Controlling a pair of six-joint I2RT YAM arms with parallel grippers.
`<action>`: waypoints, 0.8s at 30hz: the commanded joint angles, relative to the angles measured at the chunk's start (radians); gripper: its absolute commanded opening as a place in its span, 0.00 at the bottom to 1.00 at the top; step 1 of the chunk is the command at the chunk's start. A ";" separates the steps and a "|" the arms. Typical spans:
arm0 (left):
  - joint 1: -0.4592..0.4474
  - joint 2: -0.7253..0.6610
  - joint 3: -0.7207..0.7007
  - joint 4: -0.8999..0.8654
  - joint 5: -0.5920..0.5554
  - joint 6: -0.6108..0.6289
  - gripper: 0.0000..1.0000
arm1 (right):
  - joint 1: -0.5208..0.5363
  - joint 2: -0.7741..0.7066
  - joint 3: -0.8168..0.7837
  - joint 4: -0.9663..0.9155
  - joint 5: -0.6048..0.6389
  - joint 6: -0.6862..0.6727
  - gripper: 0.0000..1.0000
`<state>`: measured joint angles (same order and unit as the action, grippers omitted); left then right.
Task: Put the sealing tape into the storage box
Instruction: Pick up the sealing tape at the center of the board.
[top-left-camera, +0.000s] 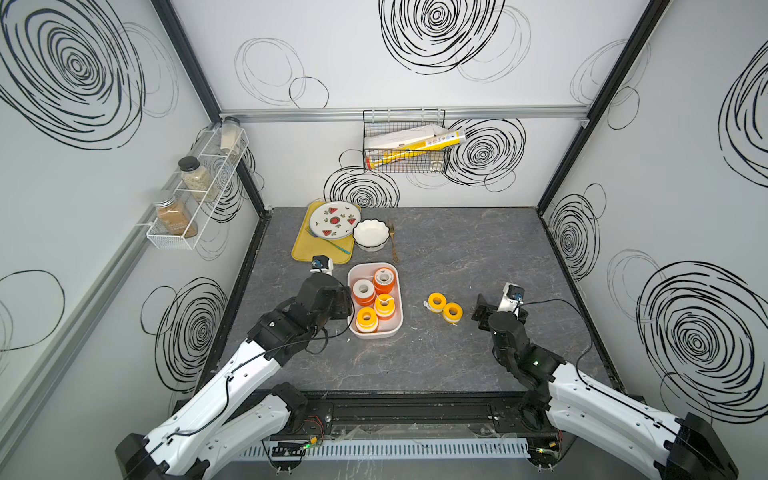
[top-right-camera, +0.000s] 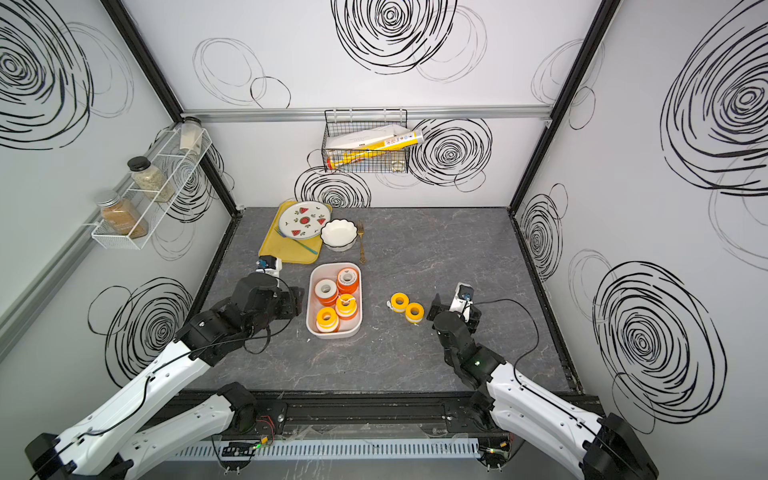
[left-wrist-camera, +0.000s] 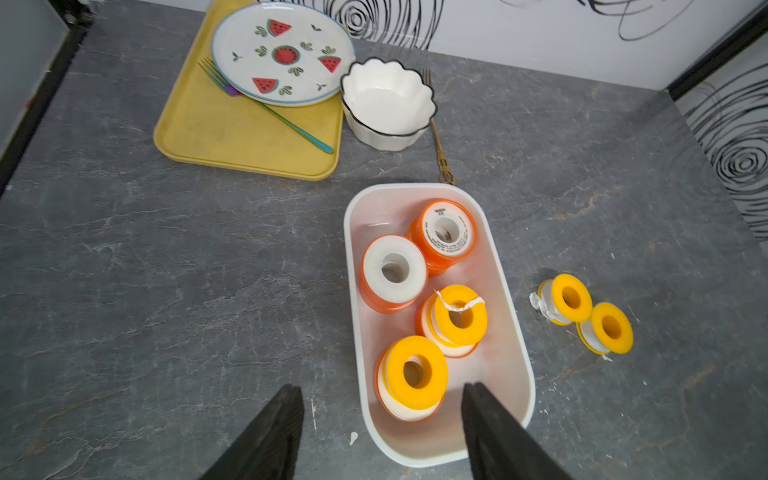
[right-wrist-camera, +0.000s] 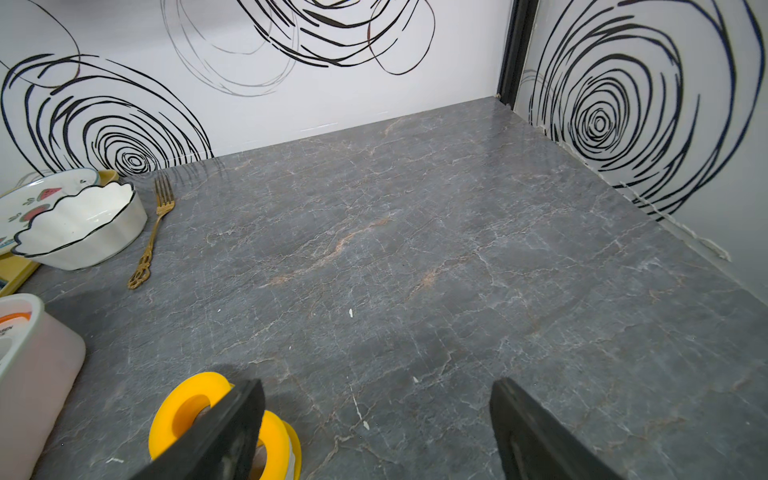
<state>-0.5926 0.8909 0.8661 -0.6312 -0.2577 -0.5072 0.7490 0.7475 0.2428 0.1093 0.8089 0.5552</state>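
Observation:
The white storage box (top-left-camera: 374, 335) (top-right-camera: 332, 335) (left-wrist-camera: 498, 345) sits left of the table's middle and holds several spools of sealing tape, orange (top-left-camera: 383, 279) and yellow (top-left-camera: 367, 318). Two yellow spools (top-left-camera: 436, 301) (top-left-camera: 452, 311) (left-wrist-camera: 571, 297) (right-wrist-camera: 187, 411) lie together on the table to its right. My left gripper (left-wrist-camera: 381, 388) (top-left-camera: 348, 307) is open and empty at the box's near left end: one finger over the table, the other over the box. My right gripper (right-wrist-camera: 377, 383) (top-left-camera: 478, 311) is open wide just right of the two loose spools, with only bare table between its fingers.
Behind the box are a yellow tray (top-left-camera: 305, 253) with a watermelon plate (top-left-camera: 334, 219) and a fork, a white fluted bowl (top-left-camera: 371, 235) and a gold fork (top-left-camera: 392, 241). A wire basket (top-left-camera: 405, 143) hangs on the back wall. A spice rack (top-left-camera: 195, 195) is on the left wall.

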 joint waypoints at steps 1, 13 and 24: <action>-0.051 0.067 0.061 0.036 0.100 0.004 0.68 | -0.004 -0.011 -0.014 0.016 0.029 0.022 0.90; -0.288 0.497 0.312 0.034 0.053 0.015 0.72 | -0.004 -0.010 -0.013 0.015 0.032 0.023 0.90; -0.311 0.827 0.499 0.037 0.109 0.104 0.76 | -0.004 0.006 -0.007 0.018 0.030 0.022 0.89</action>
<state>-0.8970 1.6726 1.3121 -0.6029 -0.1585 -0.4408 0.7490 0.7502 0.2375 0.1101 0.8169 0.5663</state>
